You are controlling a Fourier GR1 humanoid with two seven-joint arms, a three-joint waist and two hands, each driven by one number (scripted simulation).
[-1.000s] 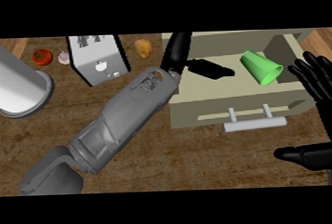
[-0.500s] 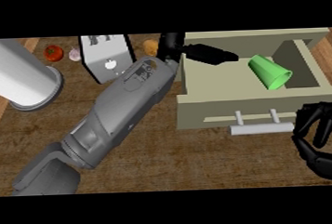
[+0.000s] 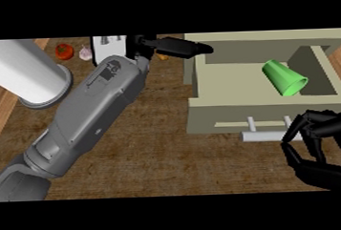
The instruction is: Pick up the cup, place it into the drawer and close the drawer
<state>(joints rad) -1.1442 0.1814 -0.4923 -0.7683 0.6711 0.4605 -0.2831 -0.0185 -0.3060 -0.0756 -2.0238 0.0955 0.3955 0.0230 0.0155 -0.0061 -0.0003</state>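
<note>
The green cup (image 3: 285, 77) lies on its side inside the open beige drawer (image 3: 229, 110), mouth toward the lower right. No hand touches it. My left hand (image 3: 172, 46) is open at the drawer's back left corner, fingers pointing right over the rim. Its grey forearm (image 3: 96, 110) crosses the counter from the lower left. My right hand (image 3: 317, 150) is at the lower right with its fingers curled, their tips at the right end of the white drawer handle (image 3: 266, 134). I cannot tell whether they wrap round the bar.
A large white cylinder (image 3: 23, 69) stands at the left. Behind it lie a tomato (image 3: 64, 50) and a garlic bulb (image 3: 85, 54). A white toaster (image 3: 107, 41) shows partly behind my left hand. The wooden counter (image 3: 167, 150) lies in front of the drawer.
My right hand has come down from an upright open pose and curled at the drawer handle. My left hand has drawn back toward the drawer's back left corner. The cup stays in the drawer.
</note>
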